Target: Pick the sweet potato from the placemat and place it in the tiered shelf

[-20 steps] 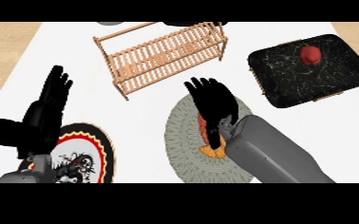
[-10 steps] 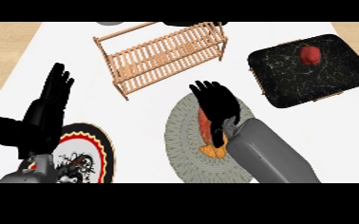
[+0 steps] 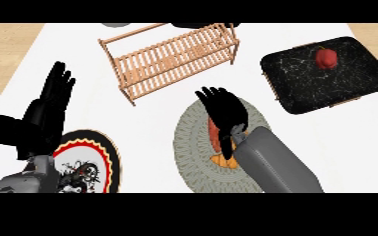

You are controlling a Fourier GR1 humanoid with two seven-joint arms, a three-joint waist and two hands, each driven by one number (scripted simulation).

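One view is all we have, the head view looking steeply down on the white counter (image 3: 310, 145). Our right hand (image 3: 224, 111) lies over the round grey placemat (image 3: 193, 155), fingers spread towards the far side. The orange sweet potato (image 3: 215, 134) shows beneath the palm and along its left edge, resting on the placemat. We cannot tell whether the fingers close round it or merely cover it. The wooden tiered shelf (image 3: 171, 57) stands further back and to the left, apart from the placemat. Our left hand (image 3: 50, 105) rests released at the left side, fingers straight and pointing up. Just below it we see a round patterned plate (image 3: 94, 155). At the far right sits a black tray (image 3: 317, 82) with a red pepper (image 3: 326, 57) on it.
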